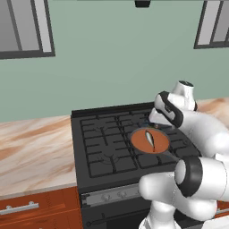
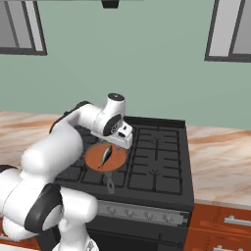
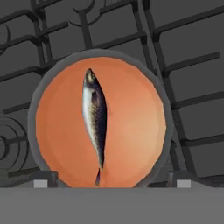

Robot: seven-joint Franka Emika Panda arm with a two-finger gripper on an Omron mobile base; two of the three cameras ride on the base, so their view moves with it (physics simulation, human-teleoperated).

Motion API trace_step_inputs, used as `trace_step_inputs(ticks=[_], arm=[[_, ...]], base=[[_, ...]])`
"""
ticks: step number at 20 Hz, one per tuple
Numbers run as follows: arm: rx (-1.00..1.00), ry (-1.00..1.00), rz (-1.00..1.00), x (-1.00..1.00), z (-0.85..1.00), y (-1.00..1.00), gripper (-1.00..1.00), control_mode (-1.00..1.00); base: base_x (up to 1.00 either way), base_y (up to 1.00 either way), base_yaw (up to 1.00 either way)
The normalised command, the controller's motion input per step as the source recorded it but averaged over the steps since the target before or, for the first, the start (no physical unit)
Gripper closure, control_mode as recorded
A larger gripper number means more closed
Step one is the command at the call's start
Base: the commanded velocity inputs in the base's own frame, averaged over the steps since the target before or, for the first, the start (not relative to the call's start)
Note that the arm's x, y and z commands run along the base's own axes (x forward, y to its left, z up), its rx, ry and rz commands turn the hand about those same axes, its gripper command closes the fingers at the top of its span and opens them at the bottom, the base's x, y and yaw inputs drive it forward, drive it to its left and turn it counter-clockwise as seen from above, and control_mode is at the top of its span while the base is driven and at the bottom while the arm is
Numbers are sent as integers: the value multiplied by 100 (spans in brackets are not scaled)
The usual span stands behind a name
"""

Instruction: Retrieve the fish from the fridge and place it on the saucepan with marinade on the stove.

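Note:
The fish (image 3: 95,118) lies flat on the orange marinade inside the saucepan (image 3: 135,131), free of the fingers. The same fish (image 1: 150,140) (image 2: 106,155) shows in the pan (image 1: 139,142) (image 2: 117,158), which sits on the grates of the black stove (image 1: 103,143) (image 2: 157,157) (image 3: 192,87). My gripper (image 3: 111,181) hangs just above the pan, open, its fingertips (image 3: 41,179) spread wide on either side with nothing between them. From the base views the gripper (image 1: 154,121) (image 2: 122,140) hovers over the pan's far rim. The pan's thin handle (image 2: 110,185) points toward the stove front. The fridge is out of view.
Marble counters flank the stove on the left (image 1: 31,147) and on the right (image 2: 220,157). A silver knob panel (image 2: 142,213) runs along the stove front, and orange drawers (image 1: 27,208) sit below the counter. A green wall stands behind.

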Motion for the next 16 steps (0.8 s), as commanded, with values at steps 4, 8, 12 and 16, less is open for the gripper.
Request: trace_step_inputs(ticks=[4,8,12,16], arm=[[1,-32,-5,-98,45,-39,-100,-100],[1,-36,-5,-100,33,-38,-100,-100],[2,-38,-5,-100,31,-40,-100,-100],[3,-39,-5,-100,35,-41,-100,-100]], base=[[0,0,0],[0,0,0],[0,0,0],[0,0,0]])
